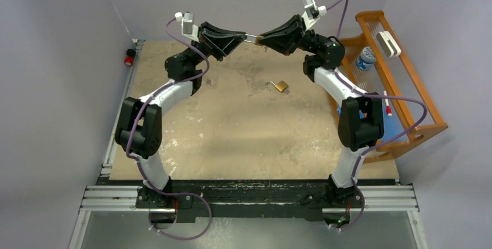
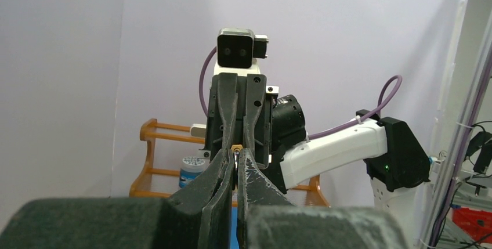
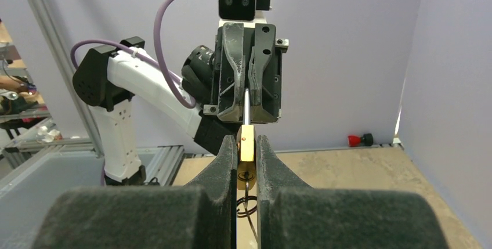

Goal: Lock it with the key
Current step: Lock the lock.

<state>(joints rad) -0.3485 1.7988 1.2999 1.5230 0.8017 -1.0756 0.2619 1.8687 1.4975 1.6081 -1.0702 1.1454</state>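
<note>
Left gripper (image 1: 243, 36), matte black, fingers pressed together on the thin silver shackle of a padlock (image 1: 253, 38). Right gripper (image 1: 263, 40) clamped on its brass body, both raised above the scuffed tan table (image 1: 232, 139). Another brass padlock (image 1: 281, 86) lies below on the table, shackle open. Only the right wrist view shows the wire ring (image 3: 246, 204) hanging under the body.

Top camera looks down on the table (image 1: 232, 139); wrist cameras face each other closely, left hand (image 2: 237, 159) opposite right hand (image 3: 247, 144).
</note>
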